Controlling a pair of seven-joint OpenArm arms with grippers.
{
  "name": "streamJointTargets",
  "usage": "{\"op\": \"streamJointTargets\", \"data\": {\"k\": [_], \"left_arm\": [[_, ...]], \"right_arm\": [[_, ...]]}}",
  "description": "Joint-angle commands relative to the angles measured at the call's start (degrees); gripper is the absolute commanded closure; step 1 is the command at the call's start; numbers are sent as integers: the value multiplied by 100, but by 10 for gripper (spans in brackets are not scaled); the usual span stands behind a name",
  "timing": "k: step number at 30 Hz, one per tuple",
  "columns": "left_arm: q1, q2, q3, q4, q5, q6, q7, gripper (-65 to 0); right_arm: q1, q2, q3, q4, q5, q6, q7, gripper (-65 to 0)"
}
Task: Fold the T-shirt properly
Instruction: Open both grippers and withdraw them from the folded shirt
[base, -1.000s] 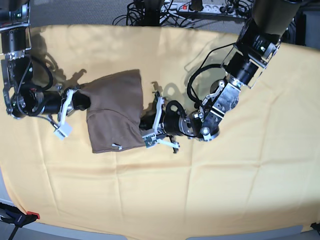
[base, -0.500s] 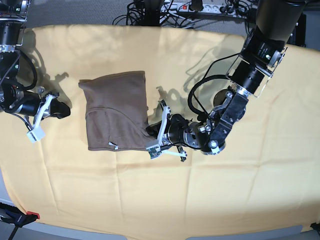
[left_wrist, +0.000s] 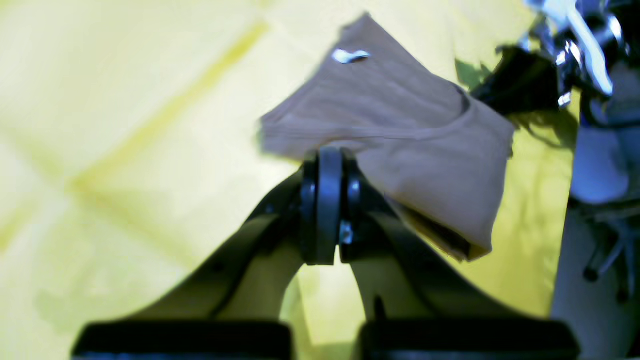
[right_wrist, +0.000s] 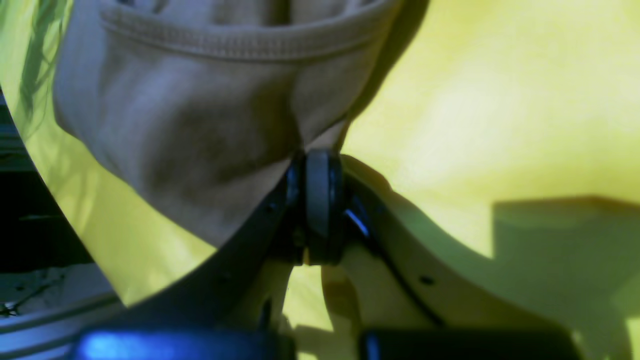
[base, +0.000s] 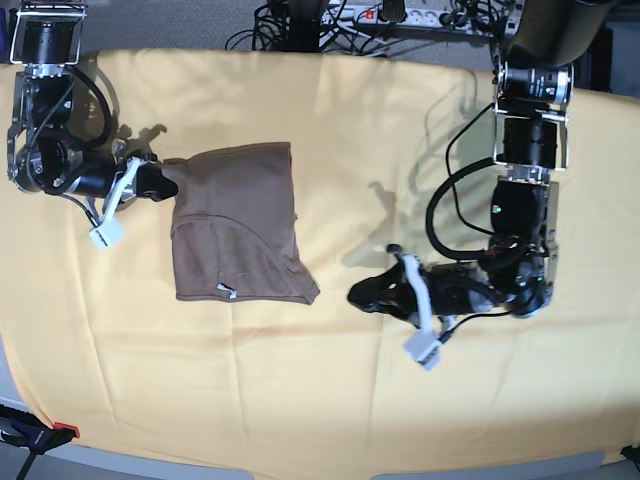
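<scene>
Withdrawn since half a second ago: left gripper (base: 362, 296), formerly at the T-shirt's lower right corner, now well apart from it on bare yellow cloth (base: 300, 400). Right gripper (base: 160, 180), formerly clear to the side, now back at the garment's upper left corner.

Item 1, left gripper, wrist view (left_wrist: 324, 200): jaws pressed together, nothing between them; base out of focus and cut off by the lower frame edge.

Item 2, T-shirt (base: 235, 225): taupe-brown, folded to a rough rectangle, lying on the cloth-covered table left of centre. Small white tag (base: 228, 291) near the lower edge. Lower right corner sticks out in a loose point. Blurred in the left wrist view (left_wrist: 400, 145).

Item 3, right gripper, wrist view (right_wrist: 317, 200): jaws closed and empty above the edge of the T-shirt (right_wrist: 200, 115); stitched hem visible above, fabric cut off at the top edge.

Item 4, cables and a power strip (base: 400, 14) beyond the table's far edge, partly cut off.
</scene>
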Motion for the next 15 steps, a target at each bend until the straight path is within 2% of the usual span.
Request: {"op": "streamJointTargets", "data": {"k": [1,5,7,12,15], "left_arm": [[-90,-70,-107,90,-262,-15,-63,0],[162,-365,-234,90,-568,-66,-46,0],[256,-474,-234,90,-625,-71,-26,0],[415,-859,-234,94,-920,-71,37,0],[411,-1038,-245,94,-1451,-71,275,0]], "right_arm": [[76,92,46,90,317,10,-107,0],[74,94,46,92,1161,10,-855,0],[39,96,46,92,1445,10,-1033,0],[20,111,184,92,1491,10,-745,0],[48,107,577,96,1779,10,-671,0]]}}
